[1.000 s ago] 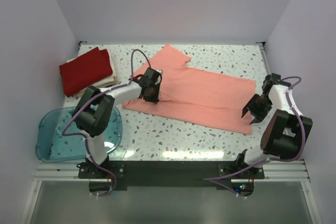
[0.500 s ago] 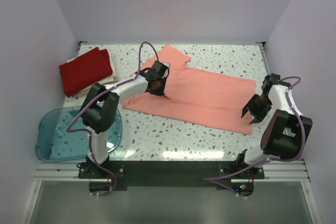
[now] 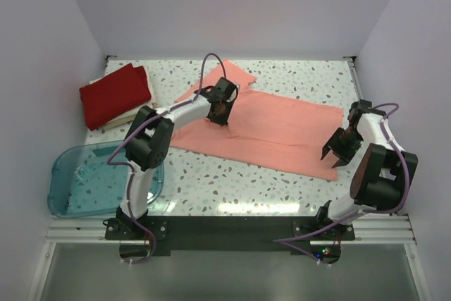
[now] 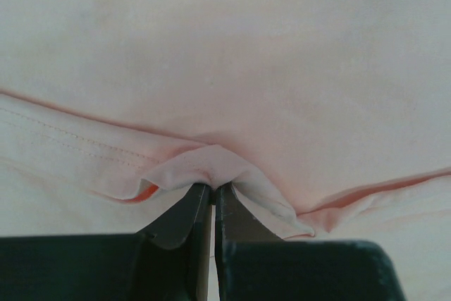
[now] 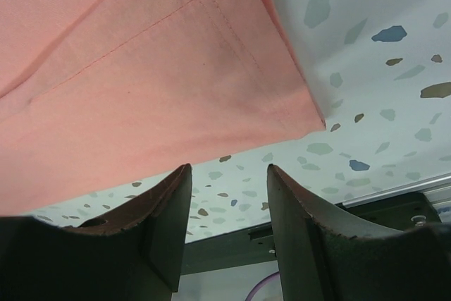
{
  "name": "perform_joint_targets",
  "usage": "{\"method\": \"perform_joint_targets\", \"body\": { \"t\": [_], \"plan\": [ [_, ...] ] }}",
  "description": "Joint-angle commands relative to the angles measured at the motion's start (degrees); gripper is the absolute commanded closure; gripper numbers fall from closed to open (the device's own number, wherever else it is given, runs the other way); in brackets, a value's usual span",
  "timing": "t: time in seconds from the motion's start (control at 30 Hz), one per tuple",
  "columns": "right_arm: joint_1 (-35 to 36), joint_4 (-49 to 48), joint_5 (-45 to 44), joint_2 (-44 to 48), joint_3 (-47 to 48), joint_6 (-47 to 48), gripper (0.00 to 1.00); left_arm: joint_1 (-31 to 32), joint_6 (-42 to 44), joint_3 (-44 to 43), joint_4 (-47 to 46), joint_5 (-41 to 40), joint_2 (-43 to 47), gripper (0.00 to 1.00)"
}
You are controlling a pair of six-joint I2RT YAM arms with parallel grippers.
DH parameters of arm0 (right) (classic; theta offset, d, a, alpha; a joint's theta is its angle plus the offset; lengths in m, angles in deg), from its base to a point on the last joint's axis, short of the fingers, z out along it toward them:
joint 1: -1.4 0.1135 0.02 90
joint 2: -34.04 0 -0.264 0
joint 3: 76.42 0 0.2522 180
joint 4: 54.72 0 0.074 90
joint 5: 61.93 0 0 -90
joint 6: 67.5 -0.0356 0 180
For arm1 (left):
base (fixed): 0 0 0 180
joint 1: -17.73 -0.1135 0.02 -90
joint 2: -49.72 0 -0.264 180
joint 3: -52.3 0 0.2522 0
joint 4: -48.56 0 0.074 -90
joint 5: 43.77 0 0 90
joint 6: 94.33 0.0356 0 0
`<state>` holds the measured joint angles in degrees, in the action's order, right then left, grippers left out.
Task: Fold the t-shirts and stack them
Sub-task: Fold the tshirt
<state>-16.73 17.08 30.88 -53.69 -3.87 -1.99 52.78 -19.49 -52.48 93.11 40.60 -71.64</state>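
Slippage is what I'd watch for here. Your left gripper [image 4: 213,189] has its fingers pressed together on just a tiny peak of the salmon-pink shirt [image 3: 282,128], right by a stitched edge. From the wrist view it looks like a thin nip of fabric, maybe only one layer. Pull hard or fast and I reckon it pops out, or you drag the top layer alone and the fold goes crooked.

Other worry: your right gripper [image 5: 229,174] has its fingers apart with nothing between them, hanging just beside the shirt's near right hem corner. With that end loose, a tug from the left could slide the whole shirt across the table [image 3: 232,181] instead of folding it.

The shirt itself lies spread across the middle of the table, slanting from far left to near right. It's mostly flat, with a sleeve poking out at the far edge and a small ridge where the left fingers bite. Looks like soft, thin cloth with clean hem stitching.

The deep red shirt [image 3: 113,95] sits folded on the cream-white shirt [image 3: 138,112] at the far left, with the blue tub [image 3: 70,188] nearer you on that side.
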Motion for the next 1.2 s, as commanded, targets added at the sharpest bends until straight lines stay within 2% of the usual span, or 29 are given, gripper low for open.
{"method": "perform_joint_targets", "body": {
  "t": [0.0,0.23,0.57,0.77,0.97,1.07,1.17],
  "plan": [
    [0.9,-1.0,1.2,-0.3,0.0,-1.0,0.5,0.5,2.7,-4.2,1.0,-1.0,-1.5,0.93],
    [1.6,-1.4,1.4,-1.1,-0.1,-1.3,0.5,1.0,4.0,-7.5,1.8,-0.8,-3.9,0.89],
    [2.1,-1.4,1.6,-1.6,-0.3,-1.3,0.5,1.9,5.1,-10.5,1.6,-0.5,-4.9,0.69],
    [2.3,-1.6,1.7,-1.9,-0.2,-1.3,0.5,2.1,4.3,-11.7,-0.4,1.0,-5.4,0.66],
    [2.4,-1.3,1.5,-2.0,0.4,-1.1,0.5,2.1,1.0,-8.2,-9.5,10.5,-1.8,0.66],
    [2.4,-1.0,0.9,-1.6,1.4,-0.7,0.5,2.0,-2.5,-4.2,-18.7,18.8,1.1,0.63],
    [2.5,0.4,-0.3,-0.1,2.7,-0.4,0.49,1.9,-5.7,-3.1,-21.6,22.6,3.1,0.61]
  ]
}}
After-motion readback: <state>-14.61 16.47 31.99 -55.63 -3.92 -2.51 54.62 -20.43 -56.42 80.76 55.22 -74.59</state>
